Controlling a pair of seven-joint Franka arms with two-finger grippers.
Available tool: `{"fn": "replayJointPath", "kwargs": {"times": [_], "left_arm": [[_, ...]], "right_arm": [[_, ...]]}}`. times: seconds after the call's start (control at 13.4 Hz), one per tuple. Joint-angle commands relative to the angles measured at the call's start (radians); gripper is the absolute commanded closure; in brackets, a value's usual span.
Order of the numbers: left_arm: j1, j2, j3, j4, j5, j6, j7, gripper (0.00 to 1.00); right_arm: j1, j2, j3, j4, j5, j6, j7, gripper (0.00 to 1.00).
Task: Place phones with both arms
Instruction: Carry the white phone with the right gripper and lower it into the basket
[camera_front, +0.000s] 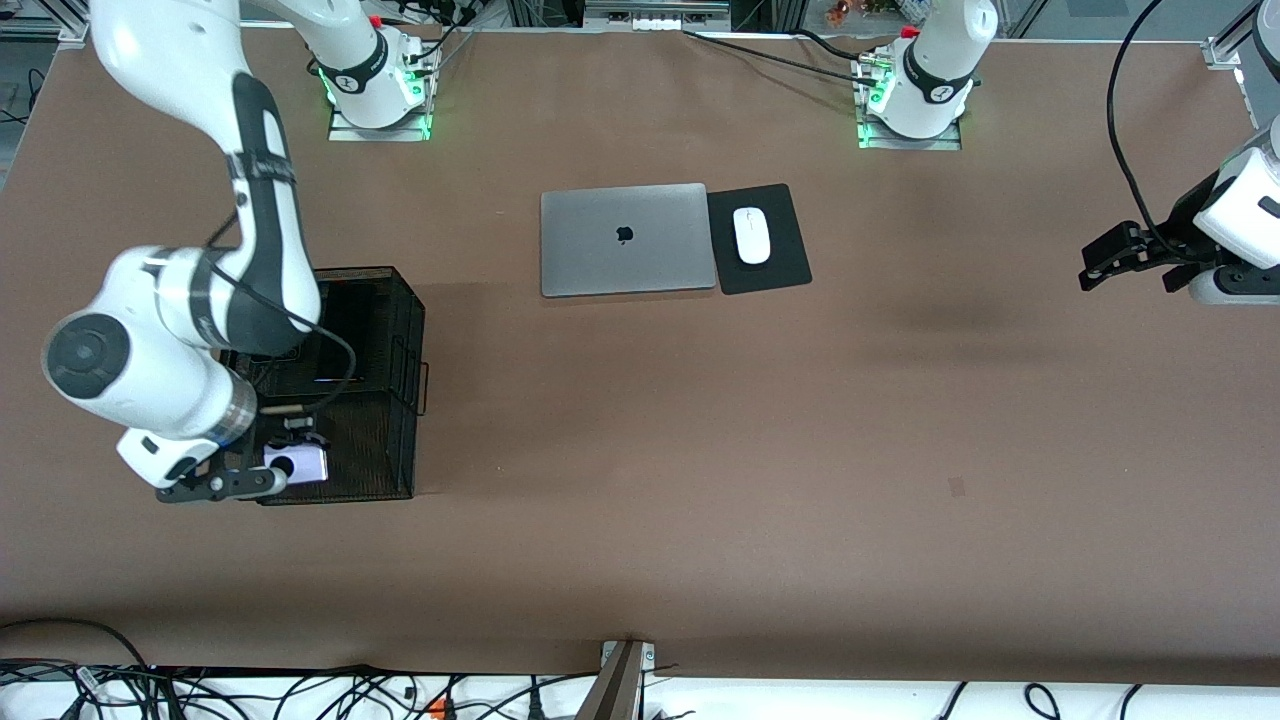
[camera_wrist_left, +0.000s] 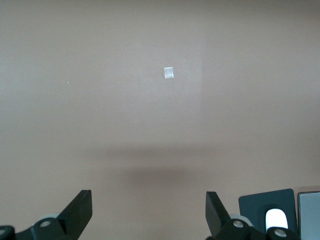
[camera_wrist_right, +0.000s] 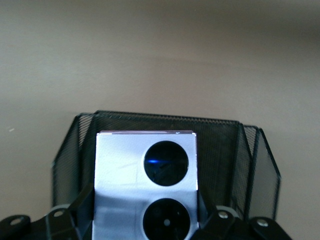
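Two hands: right hand grips the lilac phone over the basket; left hand, spread empty, waits above the worktop.

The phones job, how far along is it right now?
One long black phone already looks set in the mesh basket. In hand: the right gripper holds the lilac-white folded phone over the basket's compartment nearest the front camera, not yet released. The left gripper waits open over bare table at its own end. No third phone is visible.
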Motion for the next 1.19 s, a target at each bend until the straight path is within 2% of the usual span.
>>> {"fn": "replayJointPath", "kwargs": {"times": [0.0,0.3,0.52,0.6,0.67,0.82,1.12], "left_arm": [[0.010,0.000,-0.005,0.008,-0.016,-0.012,0.015,0.00],[0.010,0.001,-0.005,0.008,-0.016,-0.012,0.015,0.00],[0.010,0.001,-0.005,0.008,-0.016,-0.013,0.015,0.00],[0.010,0.001,-0.005,0.008,-0.016,-0.013,0.015,0.00],[0.010,0.000,-0.005,0.008,-0.016,-0.013,0.015,0.00],[0.010,0.000,-0.005,0.008,-0.016,-0.013,0.015,0.00],[0.010,0.000,-0.005,0.008,-0.016,-0.013,0.015,0.00]], "right_arm": [[-0.010,0.032,0.000,-0.004,0.048,0.027,-0.014,0.81],[-0.010,0.034,0.001,-0.106,0.055,0.103,-0.013,0.80],[-0.010,0.036,0.003,-0.133,0.055,0.106,-0.004,0.79],[-0.010,0.037,0.004,-0.133,0.055,0.106,0.003,0.72],[-0.010,0.037,0.004,-0.133,0.055,0.105,0.004,0.60],[-0.010,0.039,0.004,-0.130,0.087,0.102,0.009,0.00],[-0.010,0.031,0.003,-0.116,0.102,0.100,0.001,0.00]]}}
